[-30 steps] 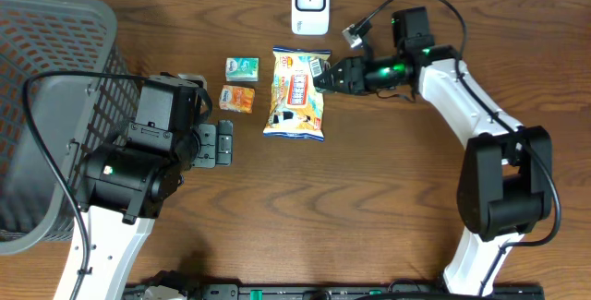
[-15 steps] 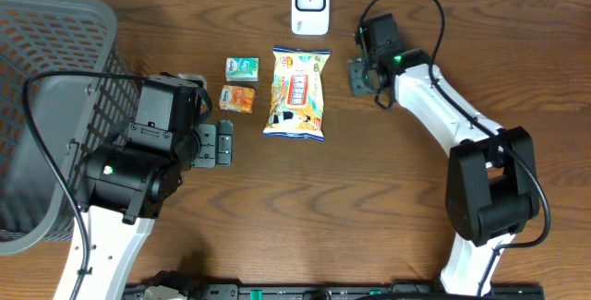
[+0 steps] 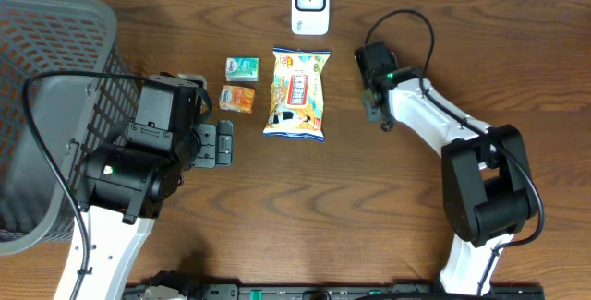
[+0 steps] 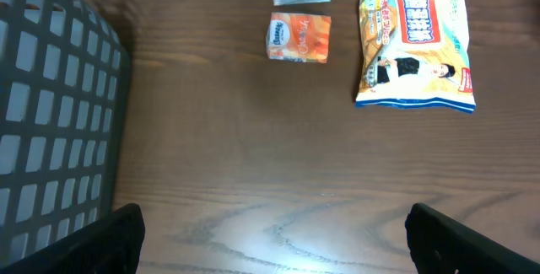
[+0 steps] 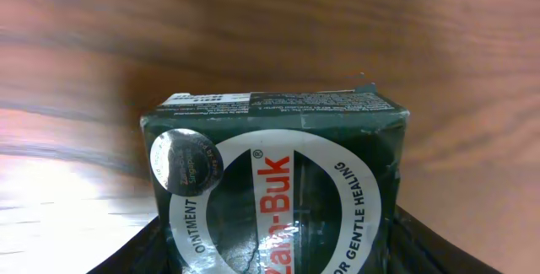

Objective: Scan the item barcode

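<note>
right gripper (image 3: pixel 371 97) is pinching a dark green zam-buk box (image 5: pixel 274 181). in the right wrist view the box fills the space between the two dark fingers (image 5: pixel 126 253), printed face toward the camera, silver round sticker at upper left. the grip looks firm, with the jaws set about the box's width apart. in the overhead view the box itself is hidden under the wrist. it sits over bare table (image 3: pixel 388 208), right of the snack bag (image 3: pixel 297 93) and below and to the right of the white scanner (image 3: pixel 310 5), well apart from it.

left gripper (image 3: pixel 214 143) is spread wide and holding nothing, parked near the basket (image 3: pixel 55 42). its wrist view shows only wood, the basket wall and the loose items.

step in hand, as i judge it: item is being set down, the scan itself apparently done. the box is not in front of the scanner.

next move calls for setting the box down on the table, right of the snack bag. i can't tell which face has the barcode. the top edge shows small white print, too blurred to read.

also on the table are a small green pack (image 3: pixel 242 67) and a small orange pack (image 3: pixel 239 98), both left of the snack bag and untouched.
</note>
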Tool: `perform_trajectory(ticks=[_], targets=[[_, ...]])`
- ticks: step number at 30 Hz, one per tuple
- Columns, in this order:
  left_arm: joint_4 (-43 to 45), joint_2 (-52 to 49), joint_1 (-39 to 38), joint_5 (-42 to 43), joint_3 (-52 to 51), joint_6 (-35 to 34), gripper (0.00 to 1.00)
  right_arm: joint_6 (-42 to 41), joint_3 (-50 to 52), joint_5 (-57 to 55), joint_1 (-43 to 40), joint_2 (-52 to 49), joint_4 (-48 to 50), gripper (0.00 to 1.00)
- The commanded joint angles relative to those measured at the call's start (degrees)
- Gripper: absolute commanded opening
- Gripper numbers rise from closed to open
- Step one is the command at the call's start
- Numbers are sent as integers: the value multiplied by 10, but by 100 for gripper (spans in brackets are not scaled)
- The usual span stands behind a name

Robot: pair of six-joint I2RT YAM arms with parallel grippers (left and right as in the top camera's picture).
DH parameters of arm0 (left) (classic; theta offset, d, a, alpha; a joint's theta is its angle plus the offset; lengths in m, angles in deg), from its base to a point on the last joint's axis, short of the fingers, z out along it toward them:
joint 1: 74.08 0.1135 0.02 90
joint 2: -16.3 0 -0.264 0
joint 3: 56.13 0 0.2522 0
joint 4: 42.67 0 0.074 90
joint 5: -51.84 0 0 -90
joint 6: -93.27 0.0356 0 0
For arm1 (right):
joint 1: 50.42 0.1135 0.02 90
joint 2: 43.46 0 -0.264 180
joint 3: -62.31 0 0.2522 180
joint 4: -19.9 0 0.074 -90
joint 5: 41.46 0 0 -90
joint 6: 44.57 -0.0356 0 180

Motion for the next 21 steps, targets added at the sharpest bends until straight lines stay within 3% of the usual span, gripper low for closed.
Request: perform_trajectory(ticks=[1, 11, 21], targets=[[-3, -2, 0, -3, 7, 1, 98, -7, 7, -118, 4, 6, 5, 58], [-3, -2, 0, -3, 7, 1, 98, -8, 35, -187, -1, 6, 43, 57], [-3, -2, 0, -3, 7, 1, 98, -9, 89, -182, 0, 6, 89, 67]])
